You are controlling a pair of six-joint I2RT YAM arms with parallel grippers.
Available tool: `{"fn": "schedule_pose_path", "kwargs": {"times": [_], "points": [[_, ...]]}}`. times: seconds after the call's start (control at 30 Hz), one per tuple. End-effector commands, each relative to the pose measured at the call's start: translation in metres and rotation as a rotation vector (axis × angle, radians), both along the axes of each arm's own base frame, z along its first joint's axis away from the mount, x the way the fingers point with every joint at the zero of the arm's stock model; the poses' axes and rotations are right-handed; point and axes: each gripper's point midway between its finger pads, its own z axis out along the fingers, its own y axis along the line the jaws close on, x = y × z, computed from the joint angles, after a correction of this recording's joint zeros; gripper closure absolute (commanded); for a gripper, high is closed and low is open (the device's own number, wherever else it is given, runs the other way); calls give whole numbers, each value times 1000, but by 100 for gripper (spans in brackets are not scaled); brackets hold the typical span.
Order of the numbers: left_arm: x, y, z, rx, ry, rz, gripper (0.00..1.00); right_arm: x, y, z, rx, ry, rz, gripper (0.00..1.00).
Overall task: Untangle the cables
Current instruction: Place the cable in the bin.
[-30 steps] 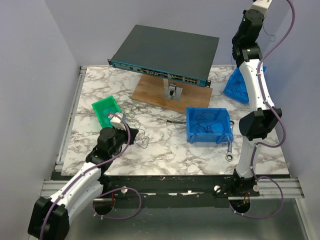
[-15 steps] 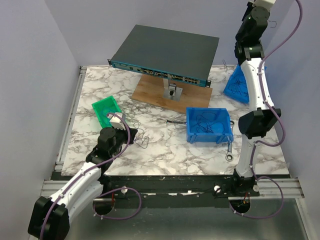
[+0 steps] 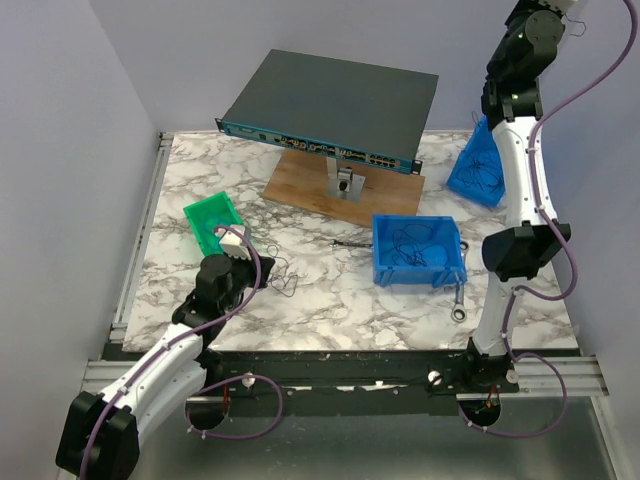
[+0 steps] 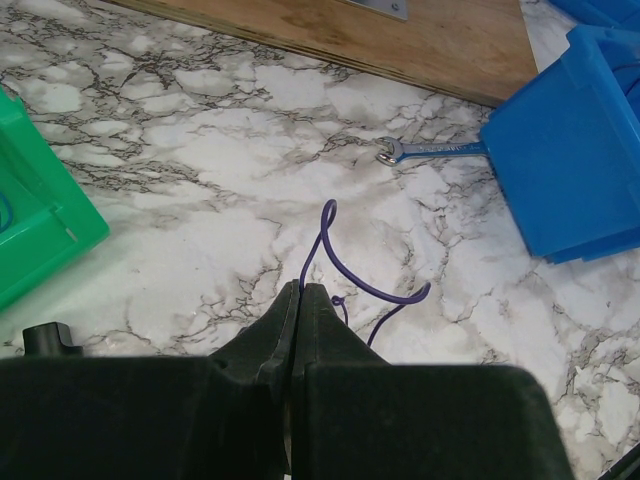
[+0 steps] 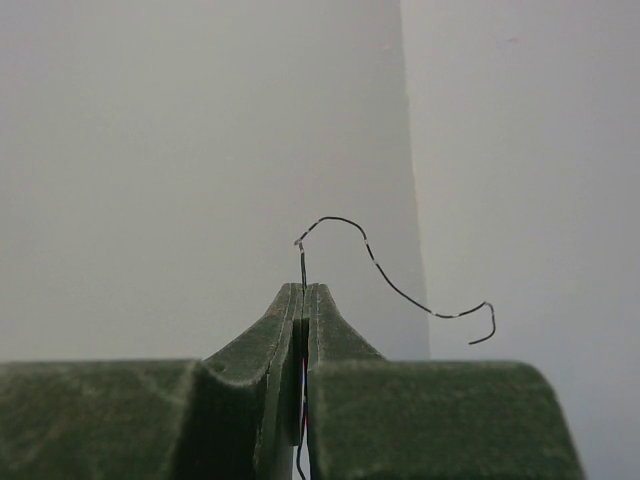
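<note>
My L gripper [image 4: 301,288] pinches tight on purple wire [image 4: 345,275], loop at 1 o'clock; R gripper [image 5: 304,290] clamps black wire [image 5: 303,262].

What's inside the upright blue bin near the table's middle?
Loose loops of thin dark cables lie on the floor of the blue bin. Its near wall hides the front strip of that floor, so anything there cannot be seen.

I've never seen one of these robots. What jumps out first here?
The right arm reaches high over the far right corner, its right gripper pinching a thin black wire in mid-air. Near left, the left gripper pinches a curly purple wire over the marble table; a blue bin mid-table holds more dark wires.
</note>
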Motion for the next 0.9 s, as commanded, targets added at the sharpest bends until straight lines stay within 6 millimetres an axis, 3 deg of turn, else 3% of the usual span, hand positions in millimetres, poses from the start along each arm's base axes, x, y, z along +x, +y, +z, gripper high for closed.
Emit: {"fn": "schedule_pose_path", "kwargs": {"times": [0.0,0.1,0.3,0.63,0.8,0.83,0.87], "points": [[3,0,7,-7,-16,11,100,-25,-18,27,2,-67,-24,93],[3,-1,6,-7,-15,7,100,-21,-21,10,2,-23,-36,94],[3,-1,5,-7,-11,7,100,-10,-24,-58,13,108,-53,97],[3,0,5,-6,-10,9,100,4,-21,-209,74,361,-30,98],[2,0,6,-9,-16,11,100,42,6,-294,182,626,215,99],[2,0,6,-8,-16,11,100,46,4,-316,221,685,224,99],[2,1,6,-8,-17,12,100,48,-6,-325,245,705,210,99]]}}
